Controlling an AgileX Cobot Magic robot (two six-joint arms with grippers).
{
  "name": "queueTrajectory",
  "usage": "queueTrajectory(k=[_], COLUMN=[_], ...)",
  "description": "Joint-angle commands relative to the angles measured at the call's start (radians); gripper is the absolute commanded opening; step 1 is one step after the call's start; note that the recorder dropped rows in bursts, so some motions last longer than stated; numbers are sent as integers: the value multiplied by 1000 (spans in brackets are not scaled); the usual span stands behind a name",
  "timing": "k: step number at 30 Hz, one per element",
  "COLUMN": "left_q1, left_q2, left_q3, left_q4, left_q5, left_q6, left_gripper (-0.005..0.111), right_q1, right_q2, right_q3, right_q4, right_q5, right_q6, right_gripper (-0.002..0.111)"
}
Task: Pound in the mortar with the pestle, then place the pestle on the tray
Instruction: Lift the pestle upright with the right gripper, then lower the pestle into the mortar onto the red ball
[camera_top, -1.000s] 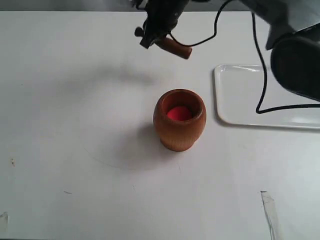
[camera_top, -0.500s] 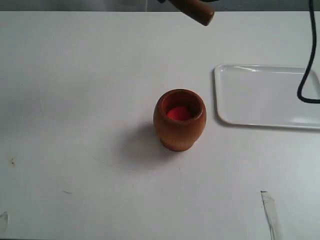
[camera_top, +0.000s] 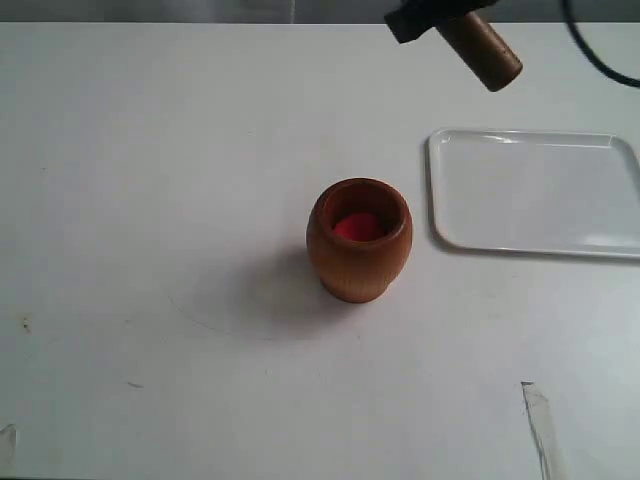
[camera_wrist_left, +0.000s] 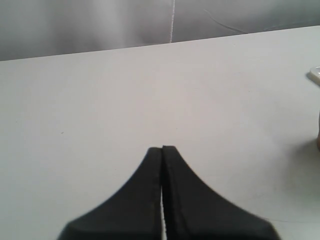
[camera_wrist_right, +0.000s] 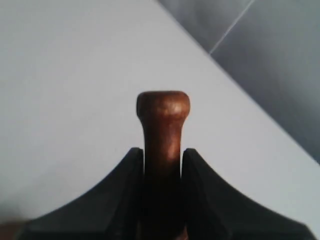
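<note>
Two arms live, says the desk. Biggest thing first: what have you got?

My reply: a white table (camera_top: 150, 200) fills the exterior view. On its right side lies the tray (camera_top: 535, 190), flat and glossy, its long side running left to right. The mortar (camera_top: 358, 262) stands upright near the middle of the table, just left of the tray and apart from it, and I can see a red lump (camera_top: 357, 227) down inside.

And the pestle (camera_top: 482, 50), asks the desk?

I tell them it is up in the air near the table's far edge, tilted, its free end pointing down and to the right. On my screen it shows beyond the tray's far left corner, well apart from the mortar. My right gripper (camera_wrist_right: 161, 160) pinches it by the shaft, one finger on each side, and a rounded end sticks out past the fingertips.

Left side?

My left gripper (camera_wrist_left: 162, 150) has its fingers pressed flat together, tips touching, with the table surface beyond them.
</note>
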Motion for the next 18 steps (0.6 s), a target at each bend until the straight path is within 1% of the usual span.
queueTrajectory(k=[1, 3, 4, 5, 7, 8, 9, 13, 14, 18], left_q1=[-8, -8, -8, -8, -8, -8, -8, -8, -8, -8], left_q2=[-1, -1, -1, -1, -1, -1, -1, -1, -1, -1], left_q3=[1, 1, 1, 1, 1, 1, 1, 1, 1, 1], left_q4=[-7, -7, -7, -7, -7, -7, -7, -7, -7, -7], left_q5=[-3, -3, -3, -3, -3, -3, -3, -3, -3, -3], left_q6=[-8, -8, -8, -8, -8, -8, -8, -8, -8, -8], left_gripper=[0, 0, 0, 0, 0, 0, 0, 0, 0, 0], right_q1=[2, 34, 81, 118, 173, 181, 191, 196, 196, 197], right_q2=[-264, -335, -355, -357, -325, -303, -247, -26, 43, 148], right_q3=[354, 522, 631, 710, 830, 861, 894, 874, 868, 813], right_q4=[243, 284, 252, 166, -57, -106, -153, -155, -162, -252], right_q5=[-529, -750, -911, -1038, -1351, -1463, -1614, -1725, -1725, -1725], right_q6=[4, 26, 97, 190, 425, 479, 522, 535, 555, 572], right_gripper=[0, 0, 0, 0, 0, 0, 0, 0, 0, 0])
